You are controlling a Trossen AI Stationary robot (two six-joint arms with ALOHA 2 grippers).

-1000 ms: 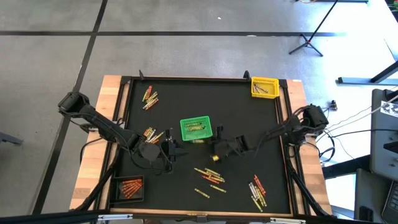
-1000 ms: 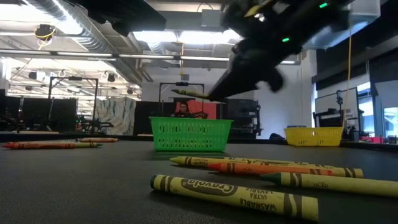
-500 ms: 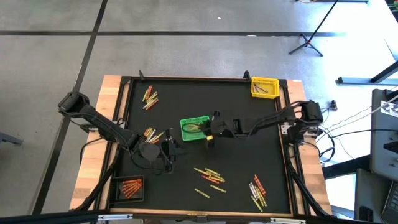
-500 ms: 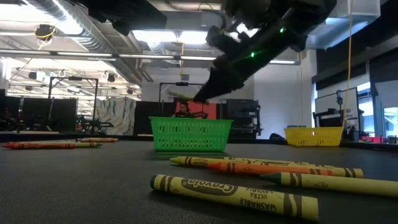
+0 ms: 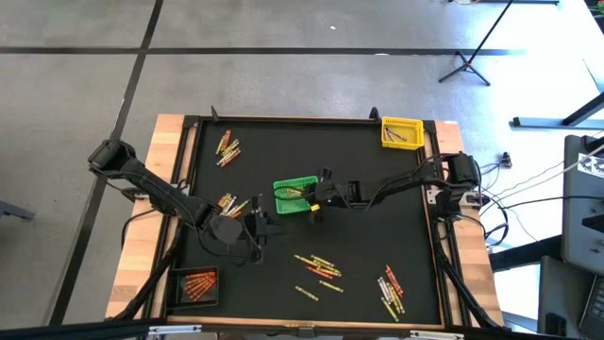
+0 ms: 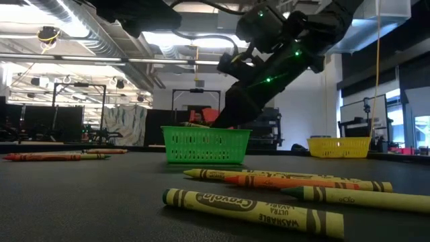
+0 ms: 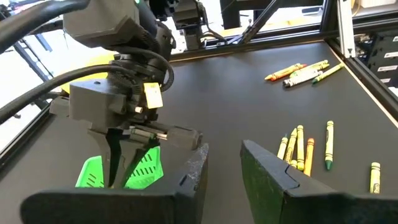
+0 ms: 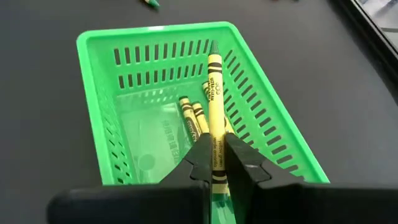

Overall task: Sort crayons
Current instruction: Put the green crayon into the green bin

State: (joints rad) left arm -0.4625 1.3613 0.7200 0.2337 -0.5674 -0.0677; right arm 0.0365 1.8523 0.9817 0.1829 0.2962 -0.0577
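Black matting covers the table [image 5: 396,189], and the right gripper [image 8: 217,160] has come in from the right over the last second to hang above the green basket [image 8: 118,99] at mid-table. It is pinched on a yellow-green crayon [image 8: 214,106] with a black-printed wrapper, long axis in line with the fingers, tip pointing away from the gripper over the basket's inside. More crayons [image 8: 193,115] lie in the basket. Left gripper [image 7: 224,171] waits near the basket's left, fingers parted and empty, unchanged.
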